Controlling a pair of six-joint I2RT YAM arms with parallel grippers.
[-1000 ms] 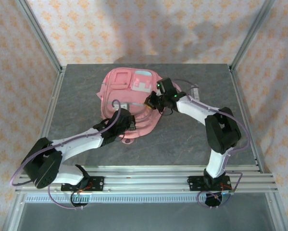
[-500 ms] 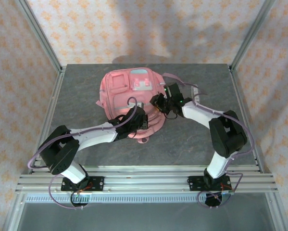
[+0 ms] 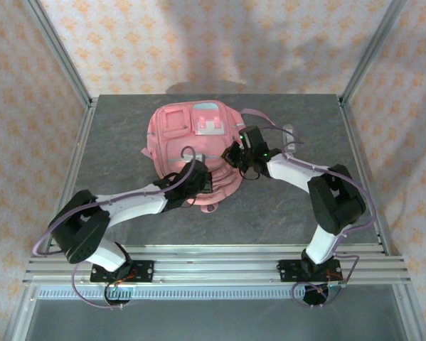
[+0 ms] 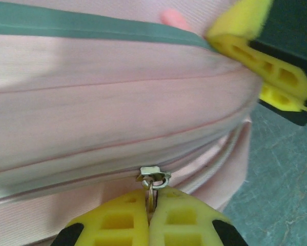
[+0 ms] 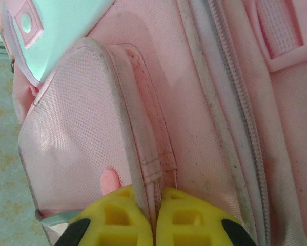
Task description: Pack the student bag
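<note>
One student bag [image 3: 180, 138] lies flat, front pockets up, on the grey table [image 3: 120, 135]. Two grippers meet it. The left gripper [image 4: 150, 197] is at its near edge, clenched on one metal zipper pull [image 4: 153, 178]. The right gripper [image 5: 154, 202] is at its right side, pinching one fabric seam [image 5: 148, 154] of the bag.

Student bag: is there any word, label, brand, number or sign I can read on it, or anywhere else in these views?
No readable text anywhere.
On the student bag, the light-blue and white patch carries pink shapes, too small in the top view to read as letters.
The zipper pull shows no legible marking in the left wrist view.
</note>
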